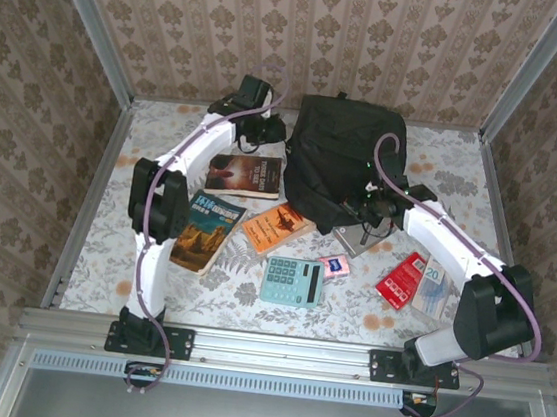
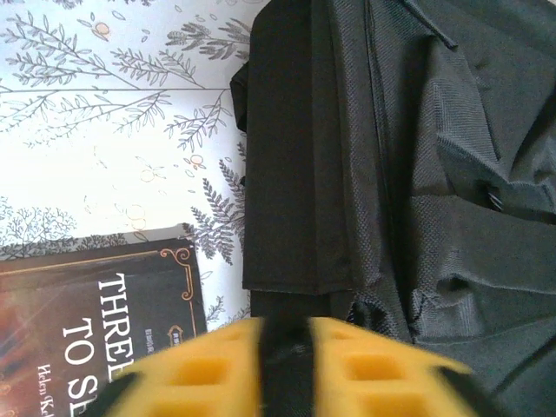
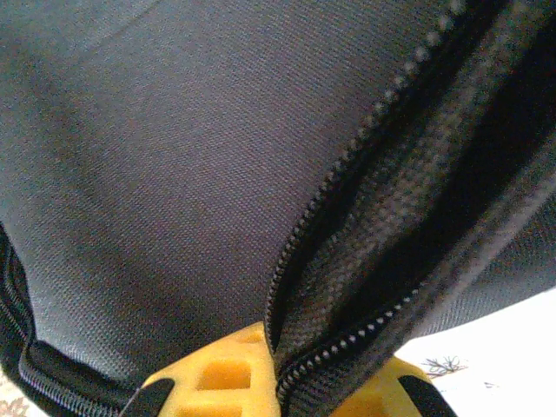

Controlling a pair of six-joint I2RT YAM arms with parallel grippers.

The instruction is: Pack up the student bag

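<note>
The student bag (image 1: 335, 155), a large black fabric backpack, lies at the back middle of the table. My left gripper (image 1: 263, 132) is at the bag's left side. In the left wrist view its yellow fingers (image 2: 200, 369) stand slightly apart and blurred, with a black strap (image 2: 291, 261) of the bag running between them, so the left gripper (image 2: 287, 369) is open. My right gripper (image 1: 365, 210) is at the bag's near right edge. In the right wrist view the right gripper (image 3: 282, 387) is shut on the fabric beside the open zip (image 3: 347, 165).
Near the bag lie a dark book (image 1: 245, 175) (image 2: 95, 321), a blue and yellow book (image 1: 205, 230) and an orange book (image 1: 276, 226). A teal calculator (image 1: 291, 280), a small pink item (image 1: 333, 265), a red packet (image 1: 403, 279) and banknotes (image 1: 433, 287) lie nearer the front.
</note>
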